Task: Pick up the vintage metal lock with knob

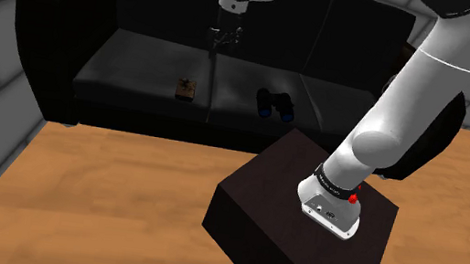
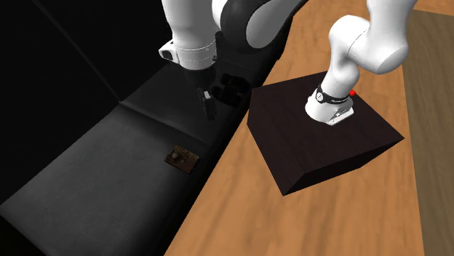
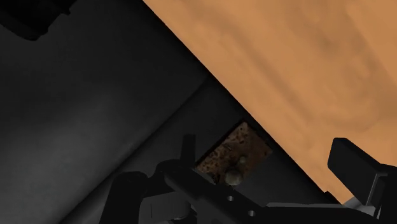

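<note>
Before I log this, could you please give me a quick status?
Tool open, above sofa seat. Lock on seat, untouched. Binoculars well aside.

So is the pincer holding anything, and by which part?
Nothing. The open black pincer hangs clear of the rusty brown square knobbed lock lying on the black sofa.

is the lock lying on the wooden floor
No, the rusty brown lock lies on the black sofa seat, near its front edge.
</note>
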